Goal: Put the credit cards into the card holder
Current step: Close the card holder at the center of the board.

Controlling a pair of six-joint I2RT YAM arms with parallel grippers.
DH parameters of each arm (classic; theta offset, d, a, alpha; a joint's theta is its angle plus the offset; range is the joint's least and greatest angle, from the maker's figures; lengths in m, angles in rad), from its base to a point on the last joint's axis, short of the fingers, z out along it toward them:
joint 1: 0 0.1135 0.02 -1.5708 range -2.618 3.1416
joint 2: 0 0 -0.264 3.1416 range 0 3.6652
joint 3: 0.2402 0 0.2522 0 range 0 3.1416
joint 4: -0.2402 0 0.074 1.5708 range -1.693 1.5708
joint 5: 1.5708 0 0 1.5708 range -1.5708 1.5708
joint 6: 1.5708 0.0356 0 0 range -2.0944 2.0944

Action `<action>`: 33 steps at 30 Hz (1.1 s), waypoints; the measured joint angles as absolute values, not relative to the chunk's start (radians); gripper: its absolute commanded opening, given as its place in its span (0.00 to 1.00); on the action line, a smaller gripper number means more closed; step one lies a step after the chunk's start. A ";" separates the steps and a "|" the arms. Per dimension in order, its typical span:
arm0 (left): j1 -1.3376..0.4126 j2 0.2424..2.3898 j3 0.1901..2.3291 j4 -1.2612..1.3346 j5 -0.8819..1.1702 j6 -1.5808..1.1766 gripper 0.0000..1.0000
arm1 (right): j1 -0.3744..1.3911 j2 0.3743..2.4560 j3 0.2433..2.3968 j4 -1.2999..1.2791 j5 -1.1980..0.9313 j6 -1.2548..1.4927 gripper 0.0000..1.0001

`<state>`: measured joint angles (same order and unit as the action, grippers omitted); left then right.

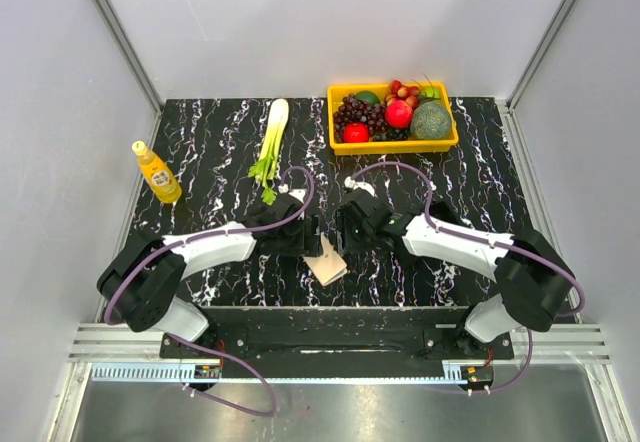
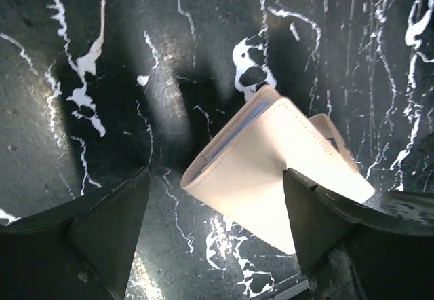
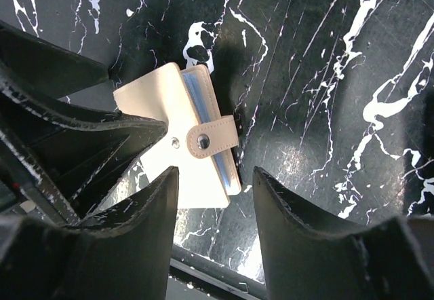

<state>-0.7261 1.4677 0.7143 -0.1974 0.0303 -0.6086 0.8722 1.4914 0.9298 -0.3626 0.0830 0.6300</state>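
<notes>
So where does this stand? The card holder (image 1: 328, 266) is lying flat on the black marble desk (image 1: 200, 132), at about 6 o'clock from the middle and close to the near edge, right between the two arms. In the right wrist view the card holder (image 3: 161, 106) is folded shut, with its clasp tab (image 3: 211, 137) unsnapped. There's a light blue strip along its open edge, but I can't tell if that's cards or just the lining.

I can't spot a single loose credit card on the desk in any view. My read is that either the cards are already tucked in and this is the tail end, or they're somewhere the cameras don't reach. If they aren't in, the clasp is already undone for them.

The left jaws are spread wide and low over the card holder (image 2: 258, 157), one finger lapping over its edge and the other well clear, so it isn't clamped. The right jaws are also apart and hold nothing, with the holder just beyond them at 11 o'clock.

The fruit tray (image 1: 340, 144) is off at 1 o'clock, the bottle (image 1: 157, 172) at 9.
</notes>
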 measured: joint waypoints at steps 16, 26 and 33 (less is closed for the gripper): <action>-0.728 1.518 0.739 -0.150 0.032 -0.600 0.81 | 0.872 1.597 0.992 -0.360 0.084 0.583 0.50; -0.727 1.548 0.743 -0.103 0.065 -0.608 0.64 | 0.877 1.598 1.016 -0.379 0.089 0.544 0.46; -0.727 1.557 0.744 -0.081 0.092 -0.614 0.64 | 0.917 1.619 1.072 -0.417 0.123 0.522 0.46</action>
<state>-0.7273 1.5566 0.7441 -0.0811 0.0921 -0.6144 0.9169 1.6192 1.0718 -0.4168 0.1226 0.5224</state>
